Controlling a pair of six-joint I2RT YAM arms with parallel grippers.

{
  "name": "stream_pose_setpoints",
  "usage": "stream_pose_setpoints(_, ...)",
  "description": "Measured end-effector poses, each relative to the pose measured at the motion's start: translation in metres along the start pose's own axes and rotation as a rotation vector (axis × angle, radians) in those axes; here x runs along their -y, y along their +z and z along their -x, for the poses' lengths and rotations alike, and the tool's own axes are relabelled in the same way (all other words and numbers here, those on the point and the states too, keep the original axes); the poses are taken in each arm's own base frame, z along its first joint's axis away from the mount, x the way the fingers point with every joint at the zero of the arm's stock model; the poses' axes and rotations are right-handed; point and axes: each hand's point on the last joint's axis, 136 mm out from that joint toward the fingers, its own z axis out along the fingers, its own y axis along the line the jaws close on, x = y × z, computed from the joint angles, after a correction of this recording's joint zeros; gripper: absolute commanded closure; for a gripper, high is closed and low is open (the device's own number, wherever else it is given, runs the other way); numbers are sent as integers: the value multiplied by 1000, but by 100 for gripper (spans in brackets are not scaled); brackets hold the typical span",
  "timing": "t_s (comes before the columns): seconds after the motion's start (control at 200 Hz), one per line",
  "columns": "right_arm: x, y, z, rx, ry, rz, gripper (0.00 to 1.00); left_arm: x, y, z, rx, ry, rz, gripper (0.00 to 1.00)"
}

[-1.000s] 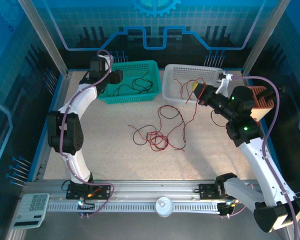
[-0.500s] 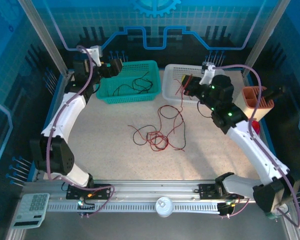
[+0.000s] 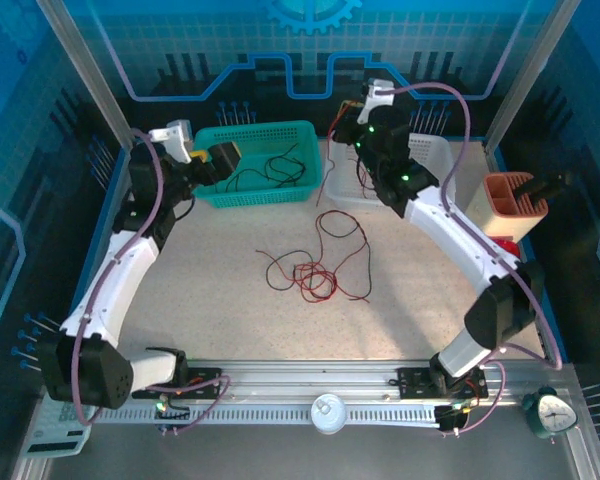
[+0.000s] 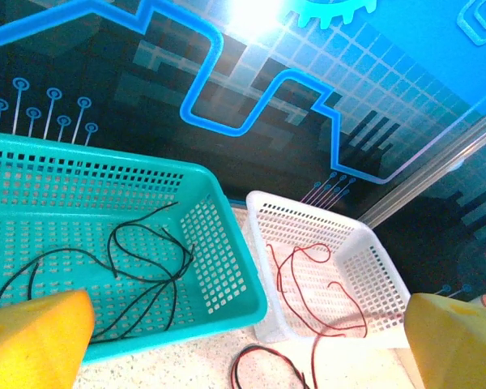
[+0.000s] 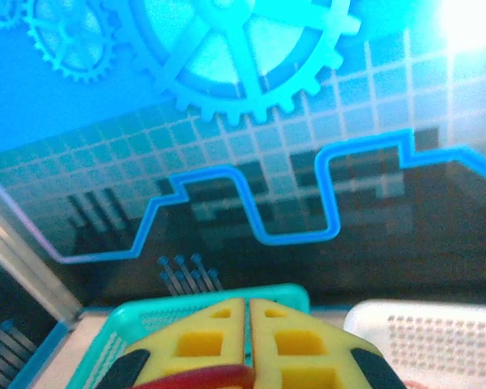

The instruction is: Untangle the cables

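Top external: teal basket [image 3: 255,194] and white basket [image 3: 436,160] beyond tangled cables [image 3: 310,276].

A robotics lab cell is showing: a white left arm [image 3: 120,270] and right arm [image 3: 450,225] are standing bolted to an aluminium rail [image 3: 310,385], and blue gear-and-circuit panels [image 3: 310,50] are enclosing the table [image 3: 230,310].

The table [image 3: 210,290] has a pale, speckled top. At its far edge two baskets stand side by side: a teal basket [image 3: 265,194] on the left and a white basket [image 3: 436,158] on the right. In the middle of the top, in front of both baskets, lies a loose tangle of thin red and black cables [image 3: 313,280]. Near the right edge of the table stands an orange-brown ribbed holder [image 3: 508,198], well apart from the tangle.
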Motion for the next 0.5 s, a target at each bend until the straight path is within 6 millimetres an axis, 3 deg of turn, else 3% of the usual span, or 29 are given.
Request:
stream_pose_setpoints(0.265, 8, 50, 34, 110, -92, -113, 100, 8, -25, -1, 30, 8, -10, 1)
stream_pose_setpoints(0.355, 28, 64, 38, 109, -98, -157, 100, 14, -33, 4, 50, 13, -22, 1)
stream_pose_setpoints(0.5, 78, 80, 30, 63, -105, -253, 100, 22, -39, 8, 63, -2, -43, 1)
